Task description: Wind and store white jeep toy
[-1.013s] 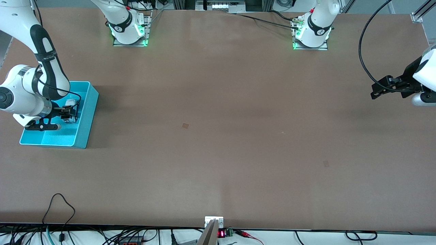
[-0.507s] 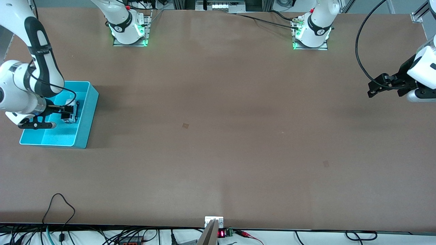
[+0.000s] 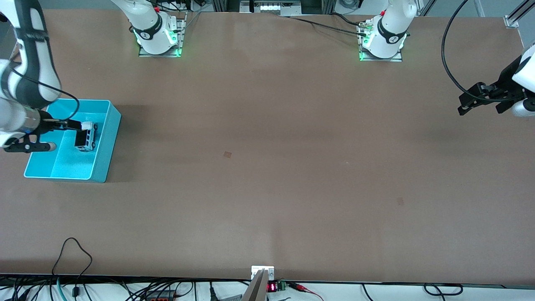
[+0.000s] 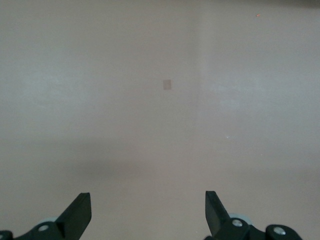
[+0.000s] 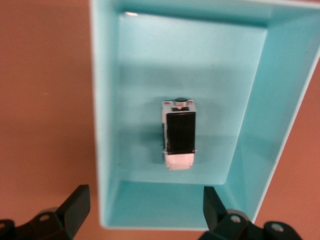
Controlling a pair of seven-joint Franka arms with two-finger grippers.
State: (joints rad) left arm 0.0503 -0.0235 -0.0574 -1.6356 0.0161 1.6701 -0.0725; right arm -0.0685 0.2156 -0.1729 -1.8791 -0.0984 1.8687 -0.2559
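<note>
The white jeep toy (image 3: 86, 137) (image 5: 179, 133) was seen lying on the floor of the turquoise bin (image 3: 105, 138) (image 5: 107, 125), resting on its wheels with its black ribbed roof upward; it was touched by nothing. The bin was placed on the brown table (image 3: 267, 167) at the right arm's end. The right gripper (image 3: 69, 125) (image 5: 142, 212) was held in the air over the bin, above the toy; its fingers (image 5: 75, 205) were spread wide and nothing was held between them; in the right wrist view the jeep was framed in the gap between the two fingertips, well below them. The left gripper (image 3: 470, 102) (image 4: 147, 212) was held over bare table at the left arm's end, well apart from the bin; its fingers (image 4: 80, 212) were likewise spread wide and empty, and the arm was seen waiting there; only the table surface, with a small pale square mark (image 4: 167, 84), was shown in the left wrist view.
</note>
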